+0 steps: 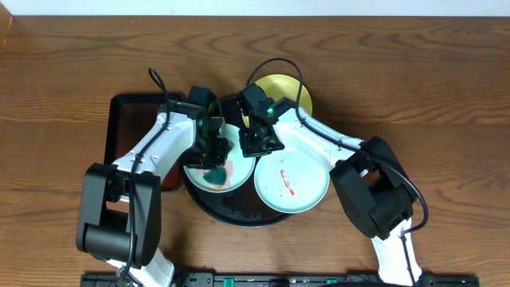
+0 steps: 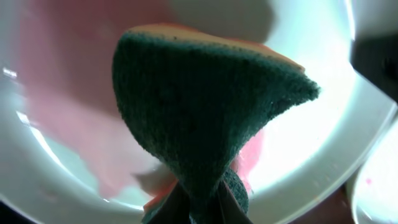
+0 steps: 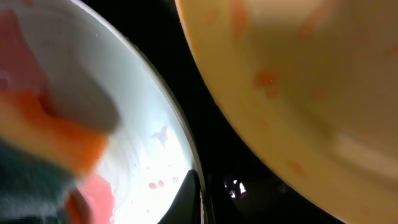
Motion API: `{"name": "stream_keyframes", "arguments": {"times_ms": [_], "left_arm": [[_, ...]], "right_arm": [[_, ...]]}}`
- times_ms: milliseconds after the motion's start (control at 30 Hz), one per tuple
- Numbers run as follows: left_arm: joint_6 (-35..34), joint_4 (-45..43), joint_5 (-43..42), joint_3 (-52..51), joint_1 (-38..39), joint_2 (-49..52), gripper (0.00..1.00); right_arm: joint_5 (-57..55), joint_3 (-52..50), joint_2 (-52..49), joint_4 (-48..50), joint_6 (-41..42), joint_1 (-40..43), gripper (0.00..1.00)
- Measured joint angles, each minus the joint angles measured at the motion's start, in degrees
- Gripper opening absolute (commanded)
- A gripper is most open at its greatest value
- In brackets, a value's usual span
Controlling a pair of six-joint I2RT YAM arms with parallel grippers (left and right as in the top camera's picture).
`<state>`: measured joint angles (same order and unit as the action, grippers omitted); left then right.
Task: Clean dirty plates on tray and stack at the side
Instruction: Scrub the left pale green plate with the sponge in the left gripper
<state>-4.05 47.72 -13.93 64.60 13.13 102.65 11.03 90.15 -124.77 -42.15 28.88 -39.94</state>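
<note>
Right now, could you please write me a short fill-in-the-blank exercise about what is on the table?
1. The left gripper presses a green ____ onto a pale blue-green plate.
2. The plate at the top of the overhead view is pale ____.
3. The round black tray carries ____ plates.
Missing words: sponge; yellow; three.

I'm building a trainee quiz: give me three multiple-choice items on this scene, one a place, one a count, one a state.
1. The sponge presses on: A the yellow plate; B the left blue-green plate; C the rectangular tray.
2. Plates on the round tray: A three; B two; C four.
3. The left claw is: A open; B shut on a plate; C shut on the sponge.
B, pink smears surround it; A, overhead: that one, the right blue-green plate, the yellow plate; C, it pinches the sponge.
</note>
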Motion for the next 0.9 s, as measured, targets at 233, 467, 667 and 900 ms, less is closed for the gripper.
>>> {"name": "stream_keyframes", "arguments": {"times_ms": [233,467,667,900], "left_arm": [[-6.8,-4.1,9.9,0.0,0.1,0.0,0.07],[-17.4,-3.2,14.8,0.0,0.2,0.0,0.08],[-14.3,0.7,8.2,0.0,0.6,0.0,0.07],[-4.5,-0.4,-7.3,0.0,1.5,0.0,0.07]], "right_arm": [[0.0,0.0,0.0,0.0,0.0,0.0,0.01],[0.0,0.0,0.0,0.0,0.0,0.0,0.01],[0.0,0.0,0.0,0.0,0.0,0.0,0.01],[0.0,0.0,0.0,0.0,0.0,0.0,0.01]]}}
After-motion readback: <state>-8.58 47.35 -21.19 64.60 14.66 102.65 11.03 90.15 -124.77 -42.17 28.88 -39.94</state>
